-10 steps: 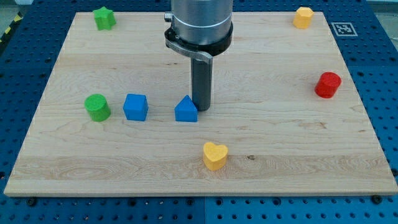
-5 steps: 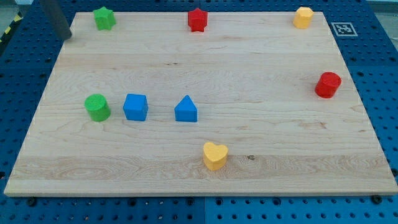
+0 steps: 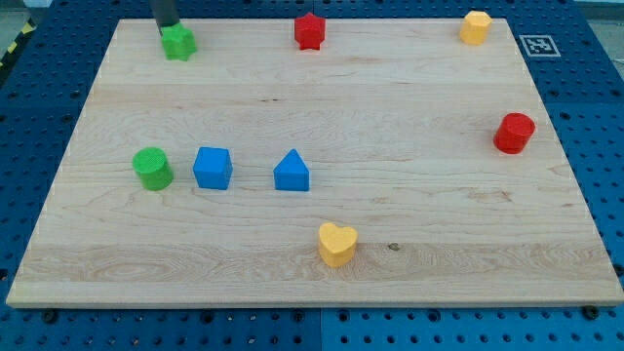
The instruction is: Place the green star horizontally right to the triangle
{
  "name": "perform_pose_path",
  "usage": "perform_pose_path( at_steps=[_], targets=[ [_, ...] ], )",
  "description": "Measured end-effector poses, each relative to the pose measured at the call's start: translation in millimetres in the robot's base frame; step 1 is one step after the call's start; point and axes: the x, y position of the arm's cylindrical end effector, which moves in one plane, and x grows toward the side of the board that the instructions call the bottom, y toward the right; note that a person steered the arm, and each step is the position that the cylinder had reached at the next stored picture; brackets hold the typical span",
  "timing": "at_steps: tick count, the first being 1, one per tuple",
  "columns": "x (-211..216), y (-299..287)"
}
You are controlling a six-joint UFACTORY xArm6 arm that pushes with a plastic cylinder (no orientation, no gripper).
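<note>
The green star (image 3: 179,43) lies near the board's top left corner. My tip (image 3: 167,26) touches its upper left side; only the rod's lower end shows at the view's top. The blue triangle (image 3: 292,172) sits left of the board's middle, far below and to the right of the star.
A blue cube (image 3: 213,168) and a green cylinder (image 3: 153,169) stand left of the triangle in a row. A yellow heart (image 3: 337,244) lies below it. A red star (image 3: 309,30) and a yellow block (image 3: 476,27) sit along the top edge, a red cylinder (image 3: 514,133) at the right.
My tip left the triangle's right side, went to the top left corner, then came against the green star. The star has shifted slightly right and down.
</note>
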Motion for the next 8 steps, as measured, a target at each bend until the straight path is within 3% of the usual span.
perform_pose_path(
  at_steps=[3,7,8],
  targets=[
    [68.5,10.3],
    [74.1,162.8],
    [90.8,176.1]
  ],
)
